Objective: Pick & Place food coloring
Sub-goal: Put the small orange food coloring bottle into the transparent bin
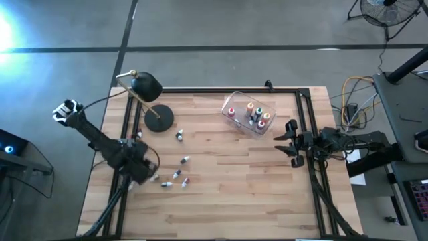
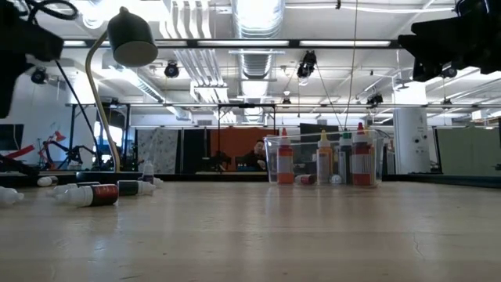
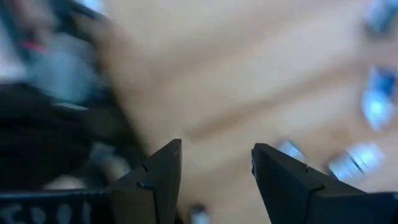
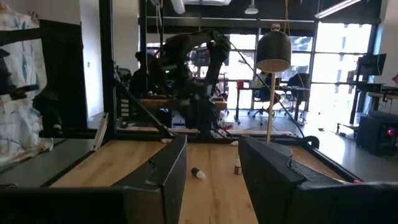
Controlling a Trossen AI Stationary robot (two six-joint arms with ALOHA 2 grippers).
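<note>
Left claw [image 1: 142,173] sits low over the worktop [image 1: 227,194] at its left edge, fingers [image 3: 155,180] parted with a narrow gap, nothing between them; its wrist view is motion-blurred. Just beside it, loose food coloring bottles [image 1: 175,175] lie scattered on their sides on the left part of the worktop: a small cluster near the claw, two more [image 1: 179,136] farther back close to the desk lamp base [image 1: 159,118]. In the low view those show as lying bottles [image 2: 92,193] at the left, under the black lamp head [image 2: 133,37]. Farther back and right of centre stands the clear plastic tub [image 1: 249,114] holding several bottles upright [image 2: 321,158], red, orange, green and dark caps visible. Right claw [image 1: 292,142] hovers at the right edge of the worktop, well apart from the tub and the loose bottles, fingers [image 4: 158,180] spread moderately wide, empty, pointing across the worktop toward the left arm. A person [image 2: 254,155] is seated in the room behind.
</note>
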